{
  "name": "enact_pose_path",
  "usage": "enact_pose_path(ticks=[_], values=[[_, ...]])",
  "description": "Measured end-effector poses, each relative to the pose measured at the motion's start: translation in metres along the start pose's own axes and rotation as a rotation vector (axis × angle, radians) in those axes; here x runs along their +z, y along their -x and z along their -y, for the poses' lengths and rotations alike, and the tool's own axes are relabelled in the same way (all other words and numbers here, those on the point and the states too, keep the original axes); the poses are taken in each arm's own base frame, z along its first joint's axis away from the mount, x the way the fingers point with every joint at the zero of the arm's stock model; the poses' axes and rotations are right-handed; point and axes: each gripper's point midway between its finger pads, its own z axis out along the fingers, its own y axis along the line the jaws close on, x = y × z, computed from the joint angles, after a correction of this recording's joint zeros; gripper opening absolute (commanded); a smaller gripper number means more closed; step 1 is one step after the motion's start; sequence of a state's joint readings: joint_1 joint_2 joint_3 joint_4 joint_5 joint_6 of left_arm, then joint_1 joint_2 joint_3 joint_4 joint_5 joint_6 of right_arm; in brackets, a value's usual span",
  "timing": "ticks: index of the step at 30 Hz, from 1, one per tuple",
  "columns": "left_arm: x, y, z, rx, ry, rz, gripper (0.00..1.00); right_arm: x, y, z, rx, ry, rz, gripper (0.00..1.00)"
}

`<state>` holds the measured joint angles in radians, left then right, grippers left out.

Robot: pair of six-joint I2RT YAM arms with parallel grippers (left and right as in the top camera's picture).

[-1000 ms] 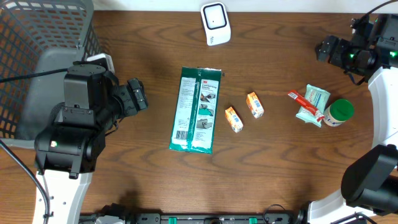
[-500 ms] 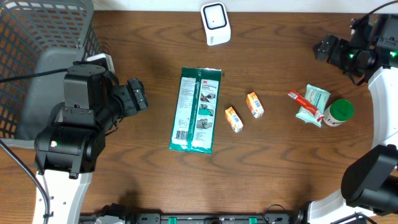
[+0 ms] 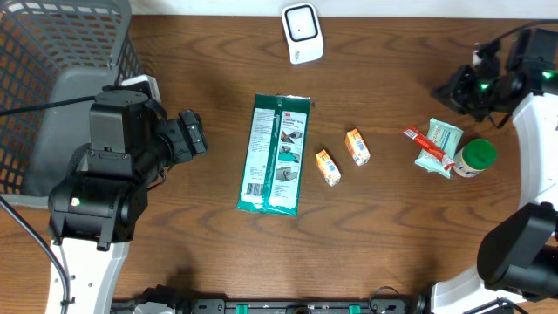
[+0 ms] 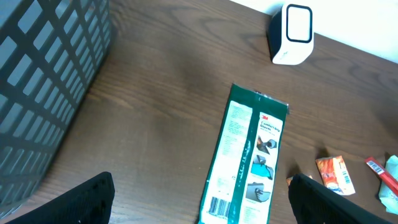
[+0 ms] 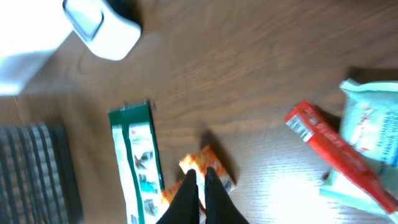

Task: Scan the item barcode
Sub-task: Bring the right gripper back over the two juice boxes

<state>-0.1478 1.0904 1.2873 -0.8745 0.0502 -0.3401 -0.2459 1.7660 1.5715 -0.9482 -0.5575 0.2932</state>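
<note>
**A:** Start on the near side. What are the hands doing?

**B:** The left gripper (image 3: 193, 133) is spread wide with nothing in it. In its wrist view the two black fingers (image 4: 87, 199) sit at the bottom corners, far apart. It hangs left of the long flat green-and-white plastic packet (image 3: 275, 154), clear of it.

**A:** How does that packet lie?

**B:** It lies flat on the brown wooden table (image 3: 200, 253) at mid-table, running lengthwise from near to far. A printed barcode (image 4: 217, 206) faces up at its nearer end.

**A:** Is anything beside it?

**B:** Just to its right are two small orange cardboard boxes. The nearer orange box (image 3: 328, 167) and the farther orange box (image 3: 357, 146) lie close together with a gap between them.

**A:** And further right?

**B:** There is a small cluster. A white bottle with a green cap (image 3: 476, 157) sits right against a pale teal soft pack (image 3: 445, 131), and a red tube (image 3: 425, 143) lies across that pack.

**A:** What about the right hand?

**B:** The right gripper (image 5: 200, 180) is closed, its fingers pressed together around nothing. From overhead it sits beyond the cluster, over the far right of the table. Its wrist view is blurred, but it hangs well above the table.

**A:** Where is the scanner?

**B:** The white box-shaped barcode scanner with a dark window (image 3: 302, 33) stands at the far edge, beyond the green packet's far end. It is well apart from both grippers, and every item on the table lies away from it. The grey plastic basket (image 3: 52, 52) fills the far left corner.
</note>
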Motion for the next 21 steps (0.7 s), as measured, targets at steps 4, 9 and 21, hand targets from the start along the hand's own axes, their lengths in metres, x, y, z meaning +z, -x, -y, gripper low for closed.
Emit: enact_pose_path(ticks=[4, 9, 21], values=[[0.000, 0.000, 0.000, 0.000, 0.000, 0.000, 0.90, 0.019, -0.038, -0.022, -0.122, 0.002, -0.125, 0.13], [0.000, 0.000, 0.000, 0.000, 0.000, 0.001, 0.90, 0.050, -0.088, -0.045, -0.279, -0.035, -0.250, 0.13], [0.000, 0.000, 0.000, 0.000, 0.000, 0.000, 0.90, 0.083, -0.143, -0.084, -0.528, -0.072, -0.324, 0.01]])
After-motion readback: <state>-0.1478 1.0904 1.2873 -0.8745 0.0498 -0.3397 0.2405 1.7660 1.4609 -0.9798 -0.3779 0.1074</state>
